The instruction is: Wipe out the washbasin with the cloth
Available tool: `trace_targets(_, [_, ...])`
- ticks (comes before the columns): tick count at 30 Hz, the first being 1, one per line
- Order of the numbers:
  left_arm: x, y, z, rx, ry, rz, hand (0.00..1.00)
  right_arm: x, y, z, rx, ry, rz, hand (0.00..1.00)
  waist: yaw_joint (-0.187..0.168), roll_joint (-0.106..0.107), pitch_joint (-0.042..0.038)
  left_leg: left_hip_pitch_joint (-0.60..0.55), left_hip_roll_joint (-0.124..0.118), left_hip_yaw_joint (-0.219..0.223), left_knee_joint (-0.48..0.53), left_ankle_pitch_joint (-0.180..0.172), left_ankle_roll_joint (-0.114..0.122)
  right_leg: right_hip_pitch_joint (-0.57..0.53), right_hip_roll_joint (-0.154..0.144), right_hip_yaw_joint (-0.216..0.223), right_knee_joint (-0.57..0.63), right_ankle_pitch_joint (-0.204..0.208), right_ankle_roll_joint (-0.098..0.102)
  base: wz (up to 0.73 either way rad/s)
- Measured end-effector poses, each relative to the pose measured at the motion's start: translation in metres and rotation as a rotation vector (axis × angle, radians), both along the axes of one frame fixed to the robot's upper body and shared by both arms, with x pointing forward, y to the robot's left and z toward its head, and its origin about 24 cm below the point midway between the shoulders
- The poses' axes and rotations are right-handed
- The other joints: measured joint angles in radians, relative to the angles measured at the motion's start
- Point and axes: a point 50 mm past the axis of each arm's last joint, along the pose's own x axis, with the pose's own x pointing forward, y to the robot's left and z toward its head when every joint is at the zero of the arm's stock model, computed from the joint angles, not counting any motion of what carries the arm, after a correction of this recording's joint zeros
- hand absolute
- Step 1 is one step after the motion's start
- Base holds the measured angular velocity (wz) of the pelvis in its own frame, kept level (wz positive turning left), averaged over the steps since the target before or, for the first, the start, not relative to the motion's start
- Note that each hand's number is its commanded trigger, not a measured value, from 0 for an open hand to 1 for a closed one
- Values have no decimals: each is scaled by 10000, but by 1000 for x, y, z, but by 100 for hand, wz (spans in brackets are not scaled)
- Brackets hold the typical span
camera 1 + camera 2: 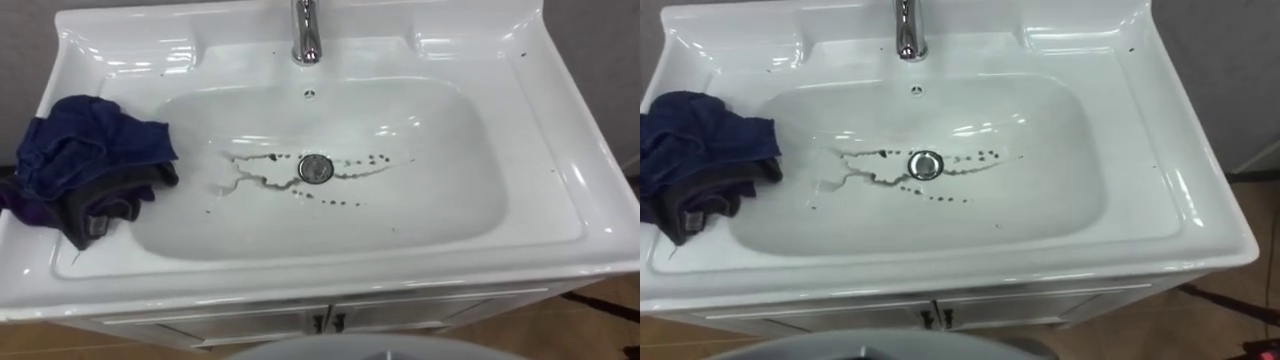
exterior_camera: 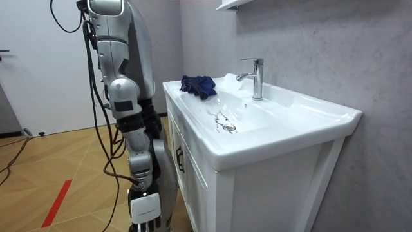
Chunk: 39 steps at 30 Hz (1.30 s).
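Grey wall (image 2: 309, 38) is behind a white basin (image 1: 560, 215) on a cabinet (image 2: 193, 187), and the robot stands at the front of it. A cloth (image 1: 85, 160), dark blue and crumpled, lies on the rim at nine o'clock and partly hangs into the bowl; no hand touches it. From the room view I see the right hand (image 2: 145, 212) hanging low beside the cabinet, well apart from the cloth; whether it is open or closed I cannot tell. Dark streaks (image 1: 250, 178) and dots run from about eight o'clock to three o'clock around the drain (image 1: 315, 168). The faucet (image 1: 306, 35) is at twelve. I judge the wiping is not yet begun. To do it well, I would first take the cloth in a full grasp, with a thick pad under the palm. Then I would press and sweep from nine o'clock across the drain toward three, keeping away from the faucet.
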Motion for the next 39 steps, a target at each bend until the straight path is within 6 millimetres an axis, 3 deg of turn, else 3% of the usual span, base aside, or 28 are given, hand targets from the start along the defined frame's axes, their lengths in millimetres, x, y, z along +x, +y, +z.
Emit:
trace_targets(4, [-2,11,4,954,-563,2289,0,-1,-5,1,-203,-37,-158,0,292,28,3,-5,1,-43,19,1,1,9,-23,-44,16,-1,-1,2])
trace_targets(6, [-4,19,7,1589,-777,3265,0,0,-7,1,-286,-117,-126,0,337,17,9,-80,-8,-291,33,4,6,7,-150,-240,29,-23,-5,20])
trace_targets(11, [-2,42,17,3016,-1111,4137,0,6,-14,3,-452,-383,-106,0,767,187,-35,-95,-23,-365,-28,4,7,-10,-123,-280,35,-30,1,5])
trace_targets(16, [18,74,39,4844,-2609,5704,0,10,-30,8,-905,-836,-508,0,982,315,-41,-231,-129,-591,-23,43,23,-15,-167,-527,16,-37,9,14])
trace_targets(22, [57,110,84,7521,-4937,6260,0,15,-33,8,-1047,-1362,-285,0,1132,382,-8,-319,-174,-805,-32,43,24,-66,-211,-666,-6,-132,37,8])
trace_targets(28, [90,131,136,9599,-7071,6717,0,13,-37,10,-1255,-1619,-115,0,1409,561,-58,-412,-176,-845,-16,45,24,-233,-183,-599,30,-141,32,-6])
trace_targets(30, [99,138,162,10475,-8072,6993,0,9,-37,11,-1332,-1612,-46,0,1527,608,-82,-413,-174,-854,-18,46,23,-272,-162,-512,62,-141,32,-13])
trace_targets(34, [112,147,192,11354,-9127,6465,0,5,-38,11,-1450,-1563,-128,0,1503,669,-112,-413,-179,-858,-20,46,24,-253,-174,-543,63,-139,32,0])
trace_targets(36, [121,147,213,12229,-9738,5788,0,4,-38,11,-1458,-1552,-137,0,1320,680,-112,-379,-202,-1060,-14,46,24,-132,-195,-650,16,-131,35,15])
trace_targets(39, [129,145,235,13206,-10426,5051,0,2,-37,11,-1453,-1559,-86,0,1223,718,-81,-228,-198,-1088,-20,46,24,16,-192,-649,0,-132,37,3])
